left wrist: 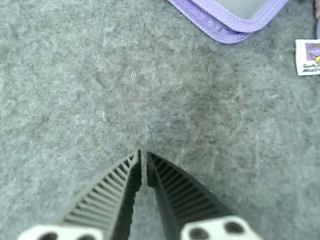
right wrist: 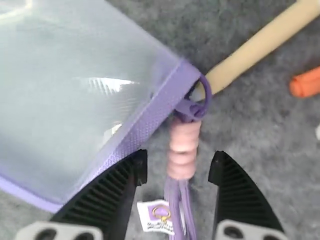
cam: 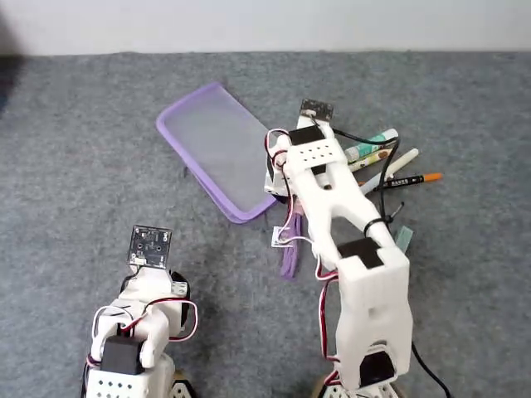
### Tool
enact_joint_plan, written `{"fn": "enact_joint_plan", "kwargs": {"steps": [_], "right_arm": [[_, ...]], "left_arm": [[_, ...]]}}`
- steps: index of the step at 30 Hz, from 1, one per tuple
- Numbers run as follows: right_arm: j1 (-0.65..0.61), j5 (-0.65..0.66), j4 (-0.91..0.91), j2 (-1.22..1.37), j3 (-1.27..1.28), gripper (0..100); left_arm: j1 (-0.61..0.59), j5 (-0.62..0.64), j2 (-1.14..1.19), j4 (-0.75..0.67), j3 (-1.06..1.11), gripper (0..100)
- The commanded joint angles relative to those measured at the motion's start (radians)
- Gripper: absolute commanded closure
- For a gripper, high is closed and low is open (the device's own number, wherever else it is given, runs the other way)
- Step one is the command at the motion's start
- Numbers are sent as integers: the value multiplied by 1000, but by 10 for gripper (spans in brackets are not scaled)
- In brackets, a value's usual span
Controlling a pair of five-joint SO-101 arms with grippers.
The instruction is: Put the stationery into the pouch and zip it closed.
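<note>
One flat purple-edged mesh pouch (cam: 217,149). Four pen-like sticks lie in plain sight: a green-and-white tube (cam: 373,144), a yellowish patterned stick, a cream pen (cam: 401,161) and an orange-tipped pen (cam: 419,178) — plus one pale teal slip (cam: 404,240). One purple strap (cam: 289,253), one white paper tag (cam: 278,236). Two white robot arms — the left arm (cam: 137,332) and the right arm (cam: 348,215).

grey felt-like table cover (cam: 75,166), pale wall (cam: 249,25) behind
</note>
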Motion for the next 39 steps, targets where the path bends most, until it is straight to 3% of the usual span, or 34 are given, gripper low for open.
{"fn": "enact_joint_plan", "kwargs": {"steps": [1, 12, 17, 28, 39], "right_arm": [[7, 14, -2, 25, -68, 790], [39, 25, 47, 70, -109, 798], [59, 25, 56, 76, -109, 992], [101, 34, 156, 4, -110, 991], [90, 169, 229, -363, -110, 991]], "left_arm": [[-3, -8, -9, -15, -8, 977], [-3, -8, -9, -15, -8, 977], [-3, -8, -9, -15, -8, 977], [-3, -8, -9, -15, -8, 977], [-3, -8, -9, -15, -8, 977]]}}
